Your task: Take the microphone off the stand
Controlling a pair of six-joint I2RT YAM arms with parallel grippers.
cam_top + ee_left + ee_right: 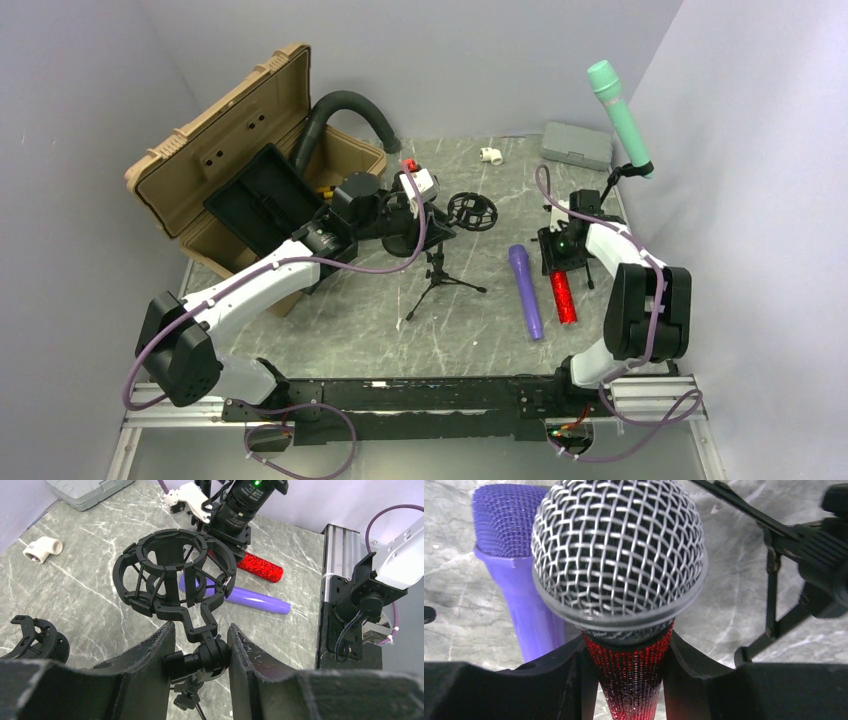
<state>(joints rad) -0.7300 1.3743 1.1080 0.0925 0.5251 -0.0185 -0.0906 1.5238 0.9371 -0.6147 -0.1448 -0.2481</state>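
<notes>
A red glitter microphone (565,297) with a silver mesh head (619,555) lies on the marble table, out of any mount. My right gripper (560,262) is shut on its neck just below the head (624,640). A purple microphone (527,290) lies beside it, on the left in the right wrist view (514,555). My left gripper (432,232) is shut on the swivel joint (212,657) of a small black tripod stand (440,282). The stand's black shock mount (172,572) is empty. A green microphone (622,115) sits in another stand at the far right.
An open tan case (240,150) and a black hose (345,105) are at the back left. A grey box (577,145) and a white pipe fitting (489,154) lie at the back. A bulky black object lies by my left gripper.
</notes>
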